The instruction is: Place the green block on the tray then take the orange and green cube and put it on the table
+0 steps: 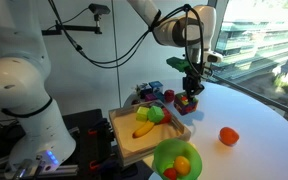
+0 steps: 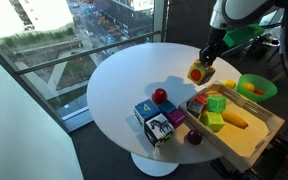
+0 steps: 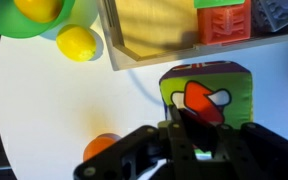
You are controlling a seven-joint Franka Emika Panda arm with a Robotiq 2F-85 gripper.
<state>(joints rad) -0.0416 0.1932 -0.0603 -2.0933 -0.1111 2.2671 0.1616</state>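
Now the claw (image 1: 188, 90) points straight down and its two fingers pinch the orange and green cube (image 1: 187, 101) by a small fold at its top. In the wrist view the green face of the cube, with an orange shape on it, sits just between the fingers. The cube is over the table (image 1: 254, 120), outside the tray (image 1: 115, 126) and near one of its corners, and it hangs in the air above the white surface. A green block (image 1: 156, 113) lies inside the tray beside a yellow banana-like piece (image 1: 142, 129), so I judge the first part of the task as done. The second part seems almost finished: the cube is out of the tray, and what is left is to set it down, spread the fingers and lift away. Several other things are around: a red round fruit (image 1: 168, 96) near the cube, some picture blocks (image 2: 156, 125) further along the tray side, an orange fruit (image 1: 228, 136) on the table well apart, and a lemon (image 3: 77, 42) beside the lime-green bowl (image 3: 9, 22), which holds more fruit. The place under the cube looks free; only the red fruit and the tray rim seem near enough to disturb the claw when it spreads
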